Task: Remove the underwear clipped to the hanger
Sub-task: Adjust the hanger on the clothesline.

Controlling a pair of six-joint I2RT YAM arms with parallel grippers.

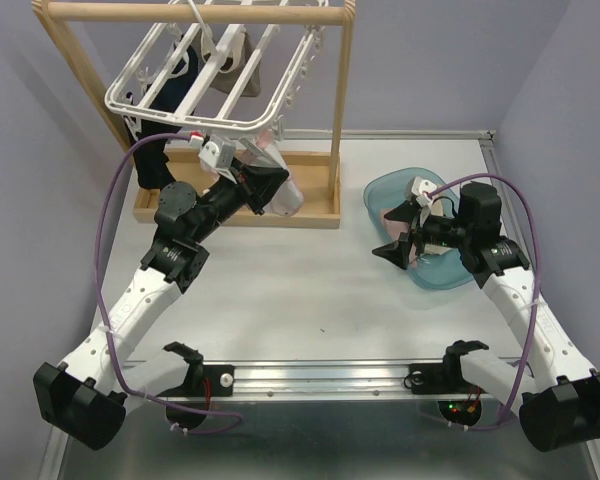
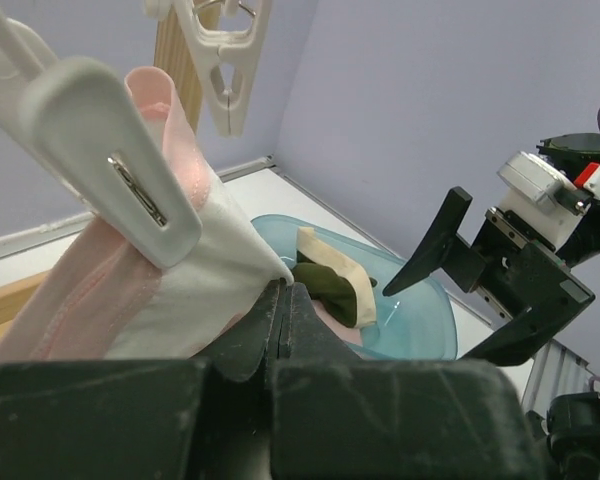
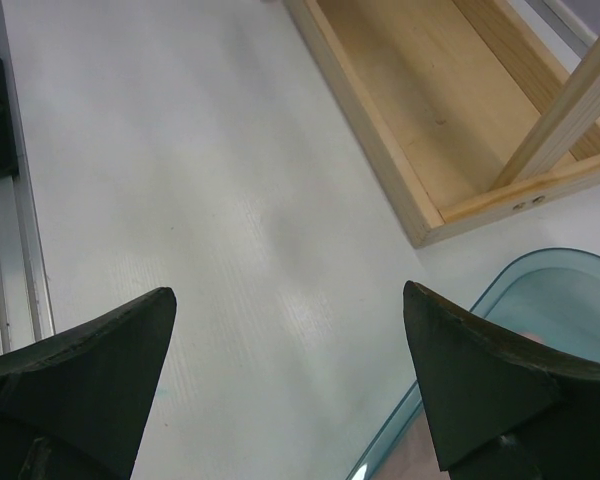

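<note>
The white hanger (image 1: 212,122) hangs tilted from the wooden rail. A black underwear (image 1: 151,166) dangles at its left, and dark and grey pieces (image 1: 242,76) hang under it. A pink and white underwear (image 2: 180,290) is held by a white clip (image 2: 110,165) at the hanger's near rim. My left gripper (image 2: 285,298) is shut on this cloth's lower corner; it also shows in the top view (image 1: 278,186). My right gripper (image 1: 395,233) is open and empty beside a teal basin (image 1: 380,186). Cream and olive underwear (image 2: 335,280) lie in the basin.
The wooden rail stand with its tray base (image 1: 315,215) stands at the back left; the base also shows in the right wrist view (image 3: 430,120). The basin's rim (image 3: 540,270) lies just right of my right fingers. A metal rail (image 1: 320,372) runs along the near edge.
</note>
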